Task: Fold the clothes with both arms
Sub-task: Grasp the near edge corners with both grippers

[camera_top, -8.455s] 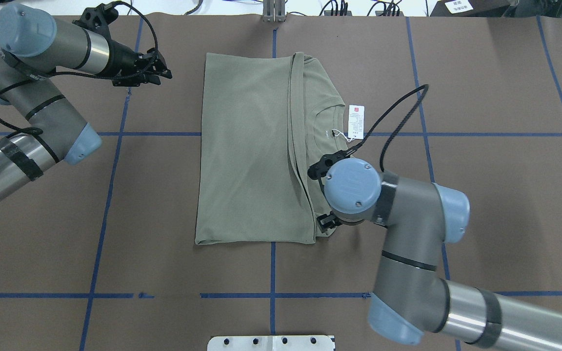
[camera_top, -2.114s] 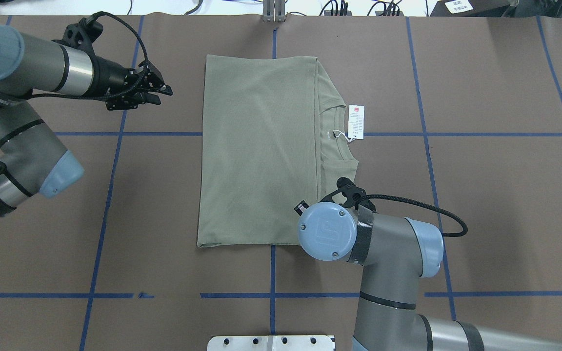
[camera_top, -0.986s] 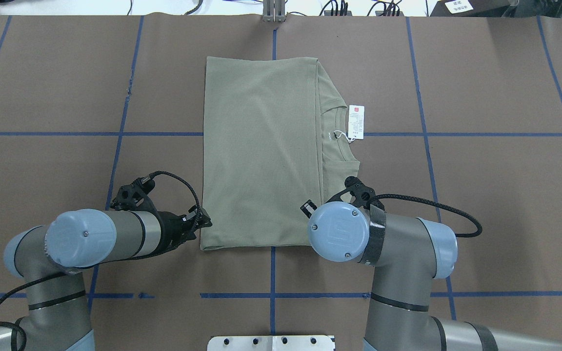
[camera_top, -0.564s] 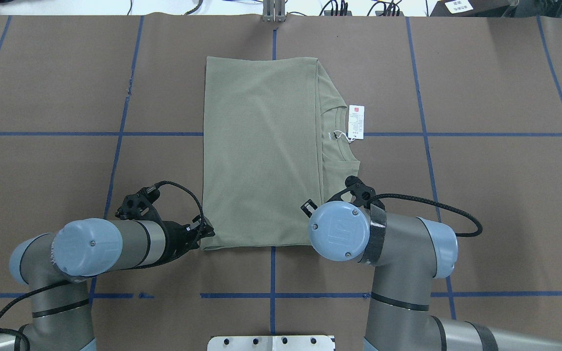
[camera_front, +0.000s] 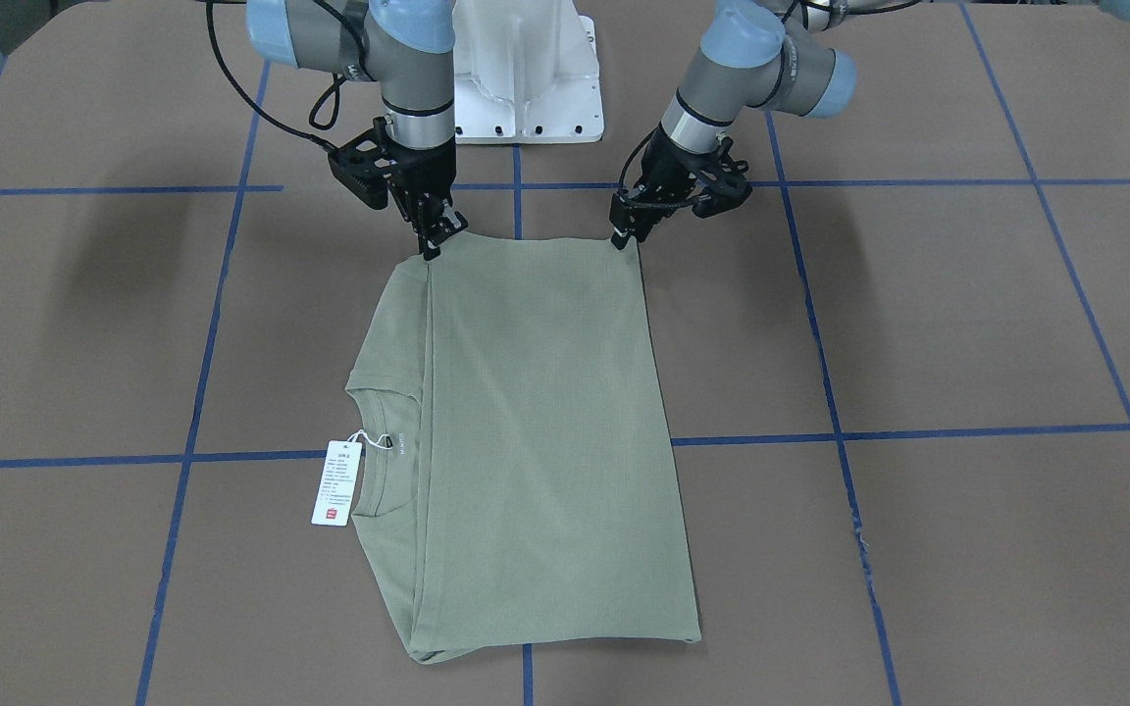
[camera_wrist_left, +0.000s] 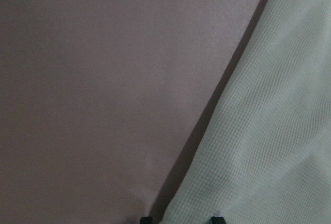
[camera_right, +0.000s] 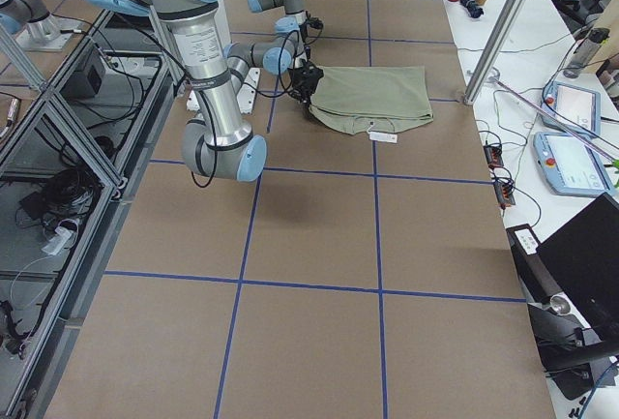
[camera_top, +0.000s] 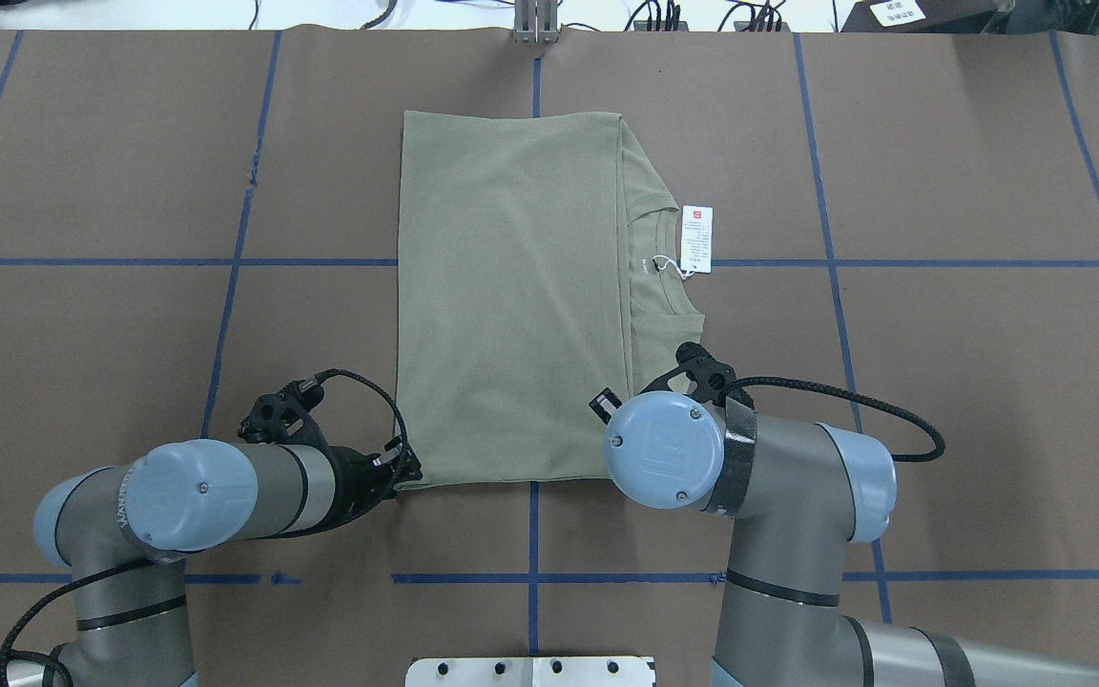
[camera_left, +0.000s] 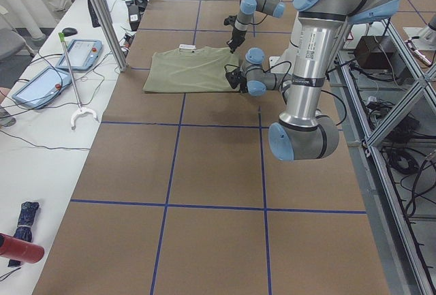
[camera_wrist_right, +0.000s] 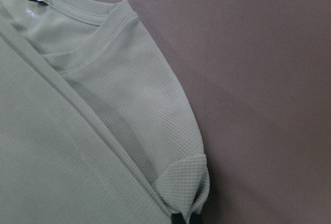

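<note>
The sage-green shirt point(camera_top: 511, 305) lies folded into a tall rectangle on the brown table, neck and white hang tag point(camera_top: 695, 239) on its right side. My left gripper point(camera_top: 408, 466) is at the shirt's near left corner. In the left wrist view point(camera_wrist_left: 181, 220) its fingertips stand apart astride the shirt's edge point(camera_wrist_left: 269, 131). My right gripper point(camera_front: 433, 245) is at the near right corner, hidden under its wrist in the overhead view. In the right wrist view point(camera_wrist_right: 186, 220) its tips are pinched together on the shirt's folded corner point(camera_wrist_right: 181, 182). The front view shows my left gripper point(camera_front: 621, 235) touching the corner.
The white pedestal base point(camera_front: 526, 78) stands just behind both grippers. Blue tape lines point(camera_top: 225, 262) cross the brown table cover. A side bench with tablets point(camera_left: 41, 84) and a metal pole point(camera_left: 102, 19) stand beyond the table's far edge.
My left arm swung from the far left of the table to the shirt's near left corner and closed in on it. My right arm moved to the near right corner and has stayed there.
</note>
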